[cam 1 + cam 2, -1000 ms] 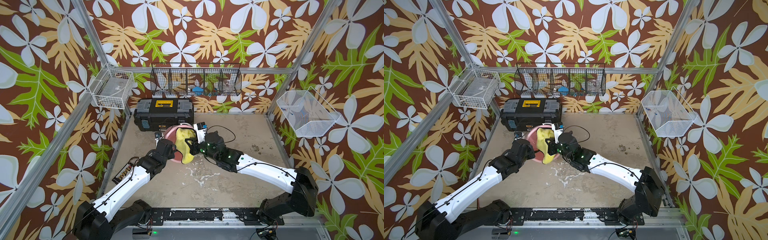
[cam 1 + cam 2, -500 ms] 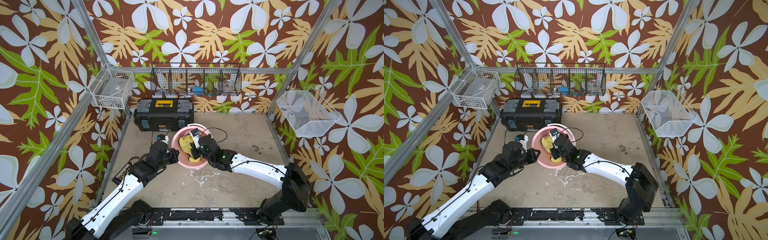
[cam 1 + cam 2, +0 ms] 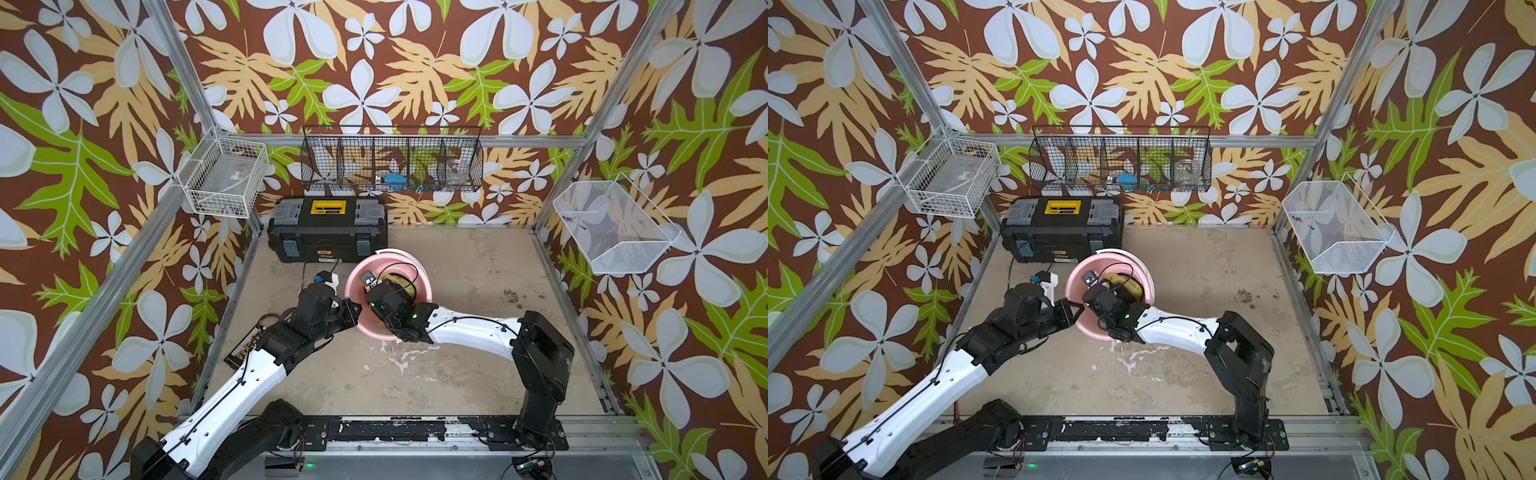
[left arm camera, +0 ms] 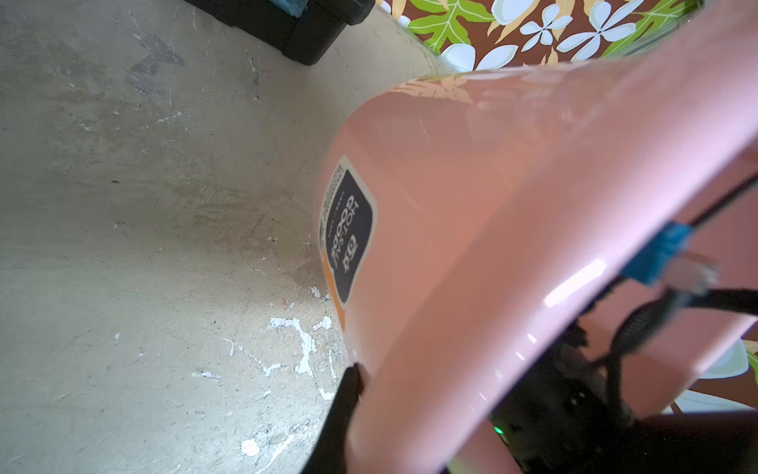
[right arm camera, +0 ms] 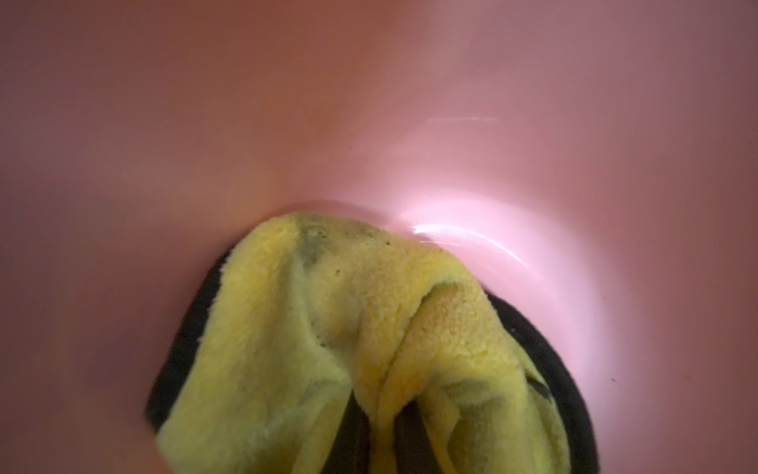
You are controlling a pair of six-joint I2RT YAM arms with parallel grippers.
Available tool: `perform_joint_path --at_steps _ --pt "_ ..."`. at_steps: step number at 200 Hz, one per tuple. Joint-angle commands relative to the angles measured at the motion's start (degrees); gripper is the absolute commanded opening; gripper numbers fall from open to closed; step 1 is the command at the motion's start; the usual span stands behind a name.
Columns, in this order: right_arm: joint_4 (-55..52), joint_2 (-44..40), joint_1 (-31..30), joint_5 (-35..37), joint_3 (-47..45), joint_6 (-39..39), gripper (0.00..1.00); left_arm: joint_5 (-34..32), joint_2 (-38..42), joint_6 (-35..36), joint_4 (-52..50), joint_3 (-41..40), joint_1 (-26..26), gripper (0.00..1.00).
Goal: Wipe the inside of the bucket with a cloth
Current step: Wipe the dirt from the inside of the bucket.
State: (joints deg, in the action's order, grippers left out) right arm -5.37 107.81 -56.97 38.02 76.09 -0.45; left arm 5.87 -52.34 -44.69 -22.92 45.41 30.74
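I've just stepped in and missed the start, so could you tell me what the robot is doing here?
The left gripper is clamped on the side wall of the pink bucket, which sits on the table in front of the black toolbox. The right gripper reaches down inside, shut on the yellow cloth, with the cloth low against the inner wall near the bottom. The wipe looks under way.

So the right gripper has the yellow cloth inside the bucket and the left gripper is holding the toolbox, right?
No. The left gripper holds the bucket at its rim, not the toolbox; the left wrist view shows its finger against the pink wall. The right gripper does have the yellow cloth inside the bucket.
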Motion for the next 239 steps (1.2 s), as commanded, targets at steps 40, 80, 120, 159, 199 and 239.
perform_joint_path --at_steps 40,80,120,159,199,239 --pt "-10.2 6.8 1.0 12.2 6.2 3.7 0.0 -2.1 4.2 -0.2 0.9 -0.9 0.7 0.0" --pt "-13.3 3.9 1.0 -11.8 5.4 10.7 0.0 -4.3 1.8 1.7 1.6 -1.4 0.7 0.0" --pt "-6.0 -3.2 0.8 -31.9 -0.7 19.3 0.0 -4.7 -0.1 1.6 3.5 -1.8 0.7 0.0" --pt "1.5 -7.7 0.9 -43.3 -5.5 24.5 0.0 -6.1 0.1 1.5 3.7 -1.6 0.7 0.0" --pt "8.9 -14.6 0.9 -46.2 -11.0 28.6 0.0 -7.7 1.0 0.8 3.7 -2.5 0.7 0.0" --pt "11.5 -25.8 1.0 -40.3 -16.8 29.0 0.0 -9.1 0.8 1.1 3.2 -2.8 0.7 0.0"
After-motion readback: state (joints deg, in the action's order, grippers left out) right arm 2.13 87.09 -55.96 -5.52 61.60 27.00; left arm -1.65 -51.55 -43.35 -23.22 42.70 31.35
